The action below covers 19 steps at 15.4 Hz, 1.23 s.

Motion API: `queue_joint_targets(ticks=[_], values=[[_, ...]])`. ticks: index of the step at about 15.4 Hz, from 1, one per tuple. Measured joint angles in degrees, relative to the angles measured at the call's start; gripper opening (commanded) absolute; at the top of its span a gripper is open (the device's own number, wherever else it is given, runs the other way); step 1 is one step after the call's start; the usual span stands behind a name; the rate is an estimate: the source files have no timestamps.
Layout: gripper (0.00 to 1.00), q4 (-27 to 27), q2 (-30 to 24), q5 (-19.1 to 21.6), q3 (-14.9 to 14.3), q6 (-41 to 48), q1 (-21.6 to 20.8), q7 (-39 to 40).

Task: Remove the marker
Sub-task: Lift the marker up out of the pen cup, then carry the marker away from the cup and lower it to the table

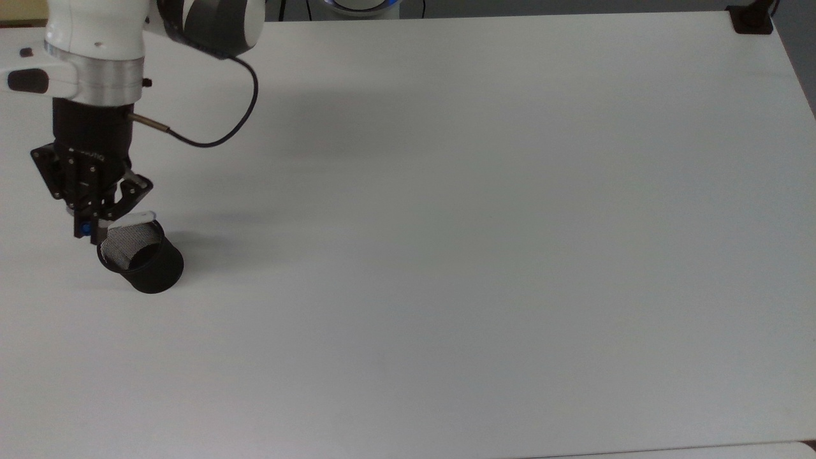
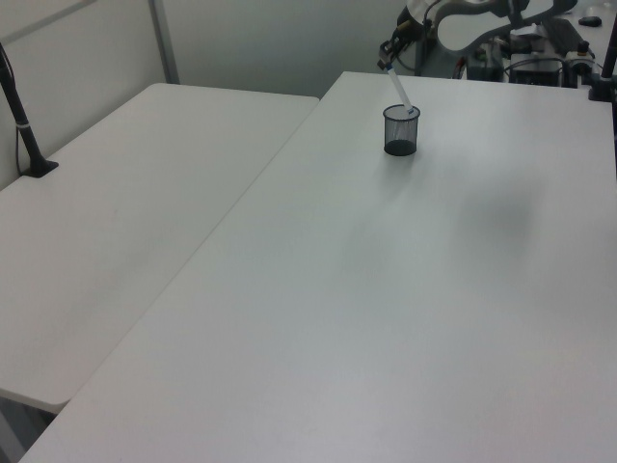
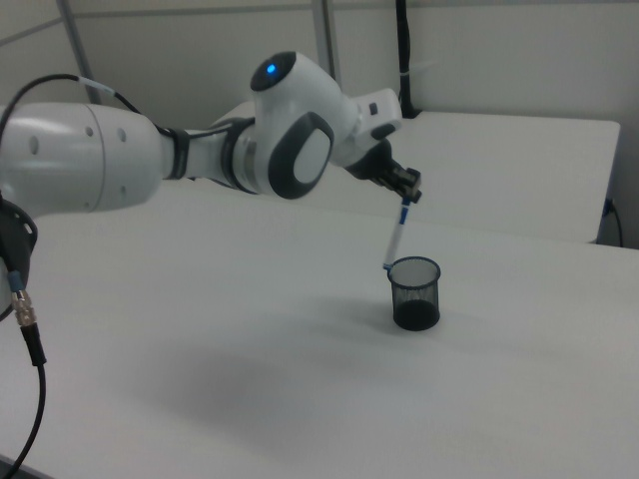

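Your black two-finger gripper [image 3: 406,196] grips the slim white blue-capped marker [image 3: 395,239], its tip seemingly at the black mesh cup's [image 3: 414,293] rim.

No legible text, numbers or signs. Small white lettering on the black body of the gripper [image 1: 89,223], upper left of the top view, cannot be read.

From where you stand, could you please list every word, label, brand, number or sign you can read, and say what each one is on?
Black gripper body: a short line of pale lettering in the top view, too small to read.
Slim white marker with a blue cap: a blue band on the barrel, no readable lettering.
Black mesh cup: no text.
White table: no text.
Nothing can be quoted with confidence.
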State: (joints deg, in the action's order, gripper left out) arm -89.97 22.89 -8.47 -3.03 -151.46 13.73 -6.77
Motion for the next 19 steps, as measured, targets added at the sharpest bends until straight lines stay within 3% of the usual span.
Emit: queue_joint_targets(ticks=[8,14,19], values=[[0.17,-0.6,-1.3,0.0,6.3,11.1,-1.4,-0.3],[0.19,-1.8,0.8,0.0,6.8,14.1,-6.0,-0.4],[0.38,-2.0,4.6,0.0,6.9,14.1,-8.2,-0.4]])
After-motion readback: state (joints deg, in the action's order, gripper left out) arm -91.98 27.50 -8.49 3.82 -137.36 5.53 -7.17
